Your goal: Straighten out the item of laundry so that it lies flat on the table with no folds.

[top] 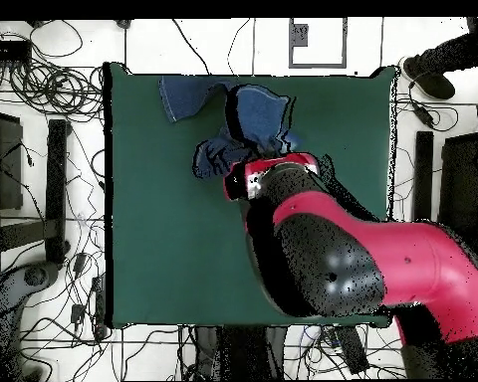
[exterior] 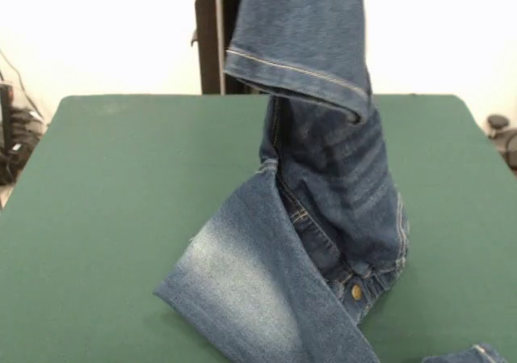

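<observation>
The blue denim jeans (exterior: 323, 161) hang in a tall column over the dark green table (exterior: 105, 185), rising out of the picture's top. A stitched hem (exterior: 299, 68) folds over near the top. The waistband with its metal button (exterior: 356, 292) rests on the table near the front edge, and one faded leg (exterior: 242, 290) spreads out to the left of it. In the overhead view the jeans (top: 248, 119) are bunched near the table's (top: 163, 229) far edge, right at the end of the red and black arm (top: 323, 249). The gripper itself is hidden by the arm and the cloth; the jeans hang from it.
The black pedestal (exterior: 212, 31) stands behind the table's far edge. A small bit of denim (exterior: 477, 353) shows at the bottom right corner. Cables (top: 44, 99) lie on the floor round the table. The arm covers much of the table's right half in the overhead view.
</observation>
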